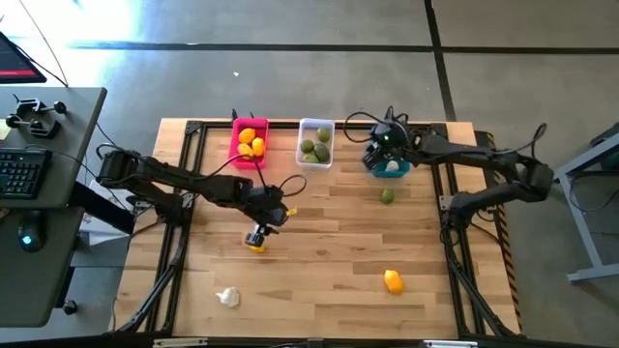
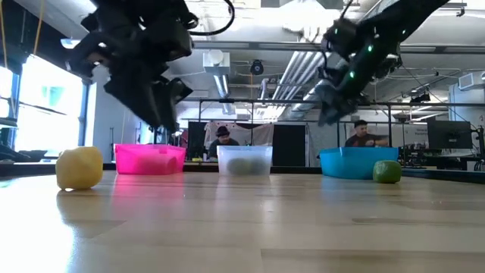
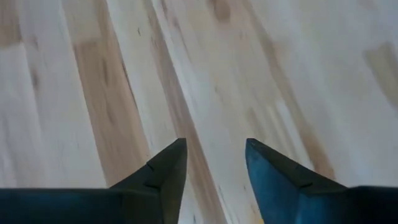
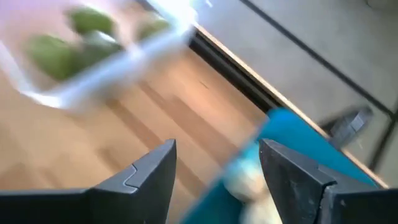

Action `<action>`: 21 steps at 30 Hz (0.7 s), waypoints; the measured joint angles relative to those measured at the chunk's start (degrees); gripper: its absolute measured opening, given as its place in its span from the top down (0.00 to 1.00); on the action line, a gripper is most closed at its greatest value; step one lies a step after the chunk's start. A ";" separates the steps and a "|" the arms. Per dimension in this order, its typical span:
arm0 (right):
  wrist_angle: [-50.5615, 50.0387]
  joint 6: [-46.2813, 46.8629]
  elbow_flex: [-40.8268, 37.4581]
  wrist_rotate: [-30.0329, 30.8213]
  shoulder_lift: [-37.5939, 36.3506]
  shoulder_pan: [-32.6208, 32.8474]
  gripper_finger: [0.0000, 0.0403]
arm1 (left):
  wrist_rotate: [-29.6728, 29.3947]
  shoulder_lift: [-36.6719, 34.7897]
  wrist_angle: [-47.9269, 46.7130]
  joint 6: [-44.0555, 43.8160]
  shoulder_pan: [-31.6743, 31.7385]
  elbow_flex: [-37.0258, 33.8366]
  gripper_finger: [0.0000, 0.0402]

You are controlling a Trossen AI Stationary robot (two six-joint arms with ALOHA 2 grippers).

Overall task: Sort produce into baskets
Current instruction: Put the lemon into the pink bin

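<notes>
Along the far edge of the table (image 1: 329, 242) stand three baskets: the pink basket (image 1: 249, 142) with lemons, the white basket (image 1: 315, 142) with limes, and the blue basket (image 1: 391, 166) with at least one pale garlic piece showing in the right wrist view. Loose pieces remain: a lemon (image 1: 256, 245) near the middle, a lime (image 1: 387, 195) just in front of the blue basket, another lemon (image 1: 393, 281) toward the near right, and a garlic (image 1: 228, 297) toward the near left corner. The left gripper (image 1: 257, 235) hangs near the middle lemon, fingers apart and empty, with only bare wood between them in its wrist view. The right gripper (image 4: 217, 180) hovers over the blue basket, fingers wide and empty. Sorting looks well under way; picking that lemon appears to be the step in hand. Next, the left gripper should centre over it, lower, close, and carry it to the pink basket.
</notes>
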 joint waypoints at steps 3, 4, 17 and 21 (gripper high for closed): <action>2.65 0.25 0.00 -0.01 -1.06 4.38 0.45 | -3.18 0.00 -3.20 -1.18 -1.24 0.02 0.57; 3.47 0.60 0.00 0.02 -1.10 5.72 0.45 | -3.66 0.00 -4.80 -1.58 -1.57 0.02 0.55; 4.19 1.02 0.00 9.19 -0.84 17.27 0.45 | -5.75 0.00 -21.22 -2.01 -7.69 3.19 0.41; 4.15 1.02 0.00 9.21 -0.84 17.65 0.45 | -5.82 0.00 -22.83 -1.00 -8.67 3.17 0.41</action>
